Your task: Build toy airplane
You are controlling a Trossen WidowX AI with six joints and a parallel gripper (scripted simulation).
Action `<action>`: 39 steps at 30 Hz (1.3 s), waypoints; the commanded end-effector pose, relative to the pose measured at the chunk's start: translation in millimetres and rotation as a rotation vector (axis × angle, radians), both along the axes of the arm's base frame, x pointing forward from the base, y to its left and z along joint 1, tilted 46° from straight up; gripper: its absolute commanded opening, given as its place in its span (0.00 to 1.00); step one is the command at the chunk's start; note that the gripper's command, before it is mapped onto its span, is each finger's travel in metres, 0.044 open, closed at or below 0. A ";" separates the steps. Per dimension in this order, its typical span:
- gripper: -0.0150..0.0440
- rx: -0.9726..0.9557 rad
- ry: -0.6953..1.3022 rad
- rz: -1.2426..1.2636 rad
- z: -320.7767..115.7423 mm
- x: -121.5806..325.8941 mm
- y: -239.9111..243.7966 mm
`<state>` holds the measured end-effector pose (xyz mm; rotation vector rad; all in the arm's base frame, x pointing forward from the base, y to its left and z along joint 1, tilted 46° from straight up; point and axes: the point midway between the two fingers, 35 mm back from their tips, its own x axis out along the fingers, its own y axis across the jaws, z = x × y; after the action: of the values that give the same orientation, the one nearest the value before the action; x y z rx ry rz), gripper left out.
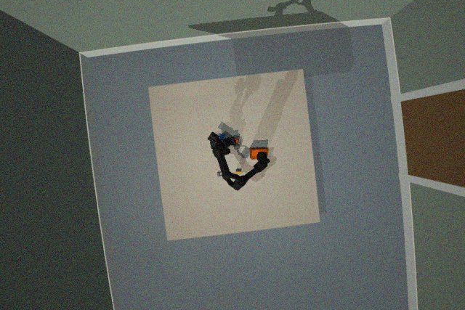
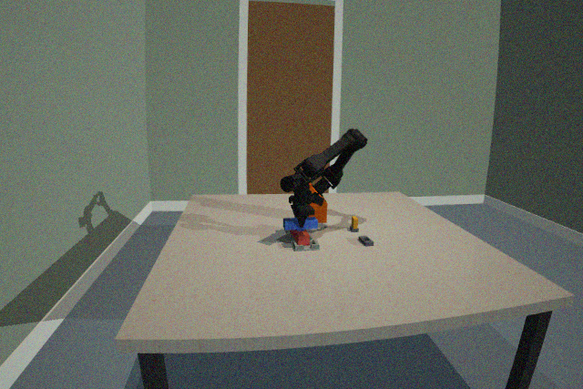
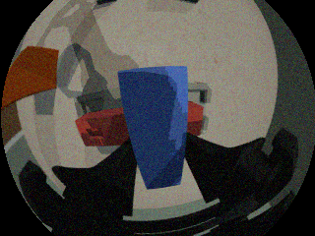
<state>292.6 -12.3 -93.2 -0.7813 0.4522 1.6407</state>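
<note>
My gripper (image 2: 301,222) (image 3: 157,136) is shut on the blue wing (image 1: 223,136) (image 2: 289,224) (image 3: 154,108). The wing is level and lies crosswise over the red fuselage (image 1: 237,140) (image 2: 301,238) (image 3: 102,129). Whether it touches the fuselage or its tab is in the socket cannot be told; the wing hides the fuselage's middle in the wrist view. The fuselage lies along the grey cradle (image 2: 299,248) (image 3: 208,92). The yellow tail fin (image 1: 238,172) (image 2: 354,221) stands upright in a small dark holder, apart from the fuselage.
A small dark empty holder (image 1: 219,173) (image 2: 365,240) lies near the tail fin. An orange block (image 1: 258,153) (image 2: 320,211) (image 3: 34,74) stands at the arm's base, behind the cradle in the exterior view. The arm arches over this area of the table (image 1: 195,201) (image 2: 376,291).
</note>
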 end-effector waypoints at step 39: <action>1.00 -0.031 0.311 -0.311 56.5 6.3 -62.8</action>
<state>298.4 -73.4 -37.1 -0.6279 0.6043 1.5670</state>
